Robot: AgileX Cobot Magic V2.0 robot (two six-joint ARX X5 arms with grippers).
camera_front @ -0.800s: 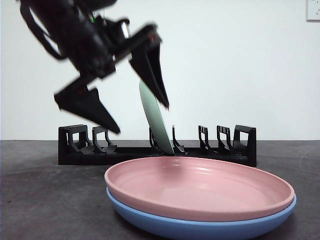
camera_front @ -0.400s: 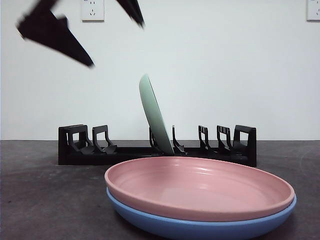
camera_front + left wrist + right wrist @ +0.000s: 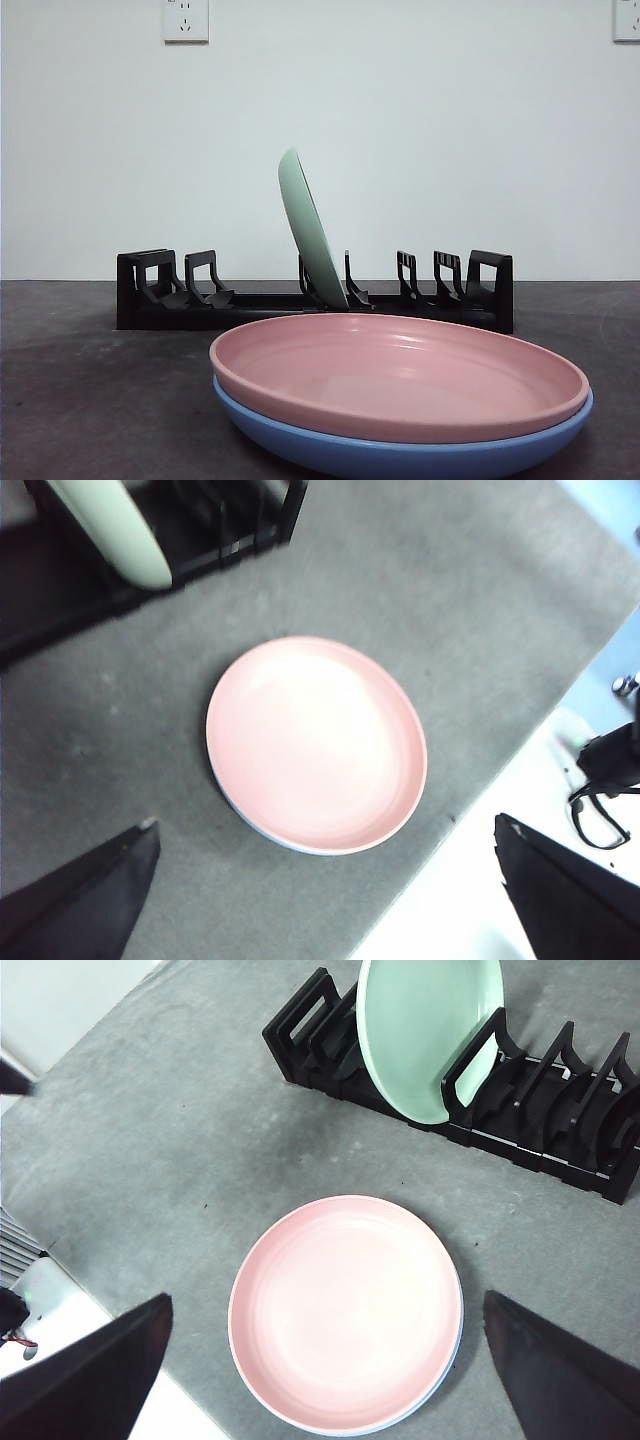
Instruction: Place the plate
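— Where do you see the green plate (image 3: 310,232)?

— At frame centre, tilted in a middle slot of the black rack (image 3: 160,292). In front you have the pink plate (image 3: 398,372) on the blue plate (image 3: 400,455).

— The grippers?

— Left gripper (image 3: 330,900) and right gripper (image 3: 325,1380) both stand wide, holding nothing.

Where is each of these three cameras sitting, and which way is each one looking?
Front view: low, at table height, looking level across the pink plate, stacked on a blue plate, toward the black rack holding the tilted green plate; no arm shows.
Left wrist view: high above, looking down; the left end effector, open, frames the bottom edge.
Right wrist view: also overhead, looking down; the right end effector, open.
All three share the pink plate, green plate and rack.
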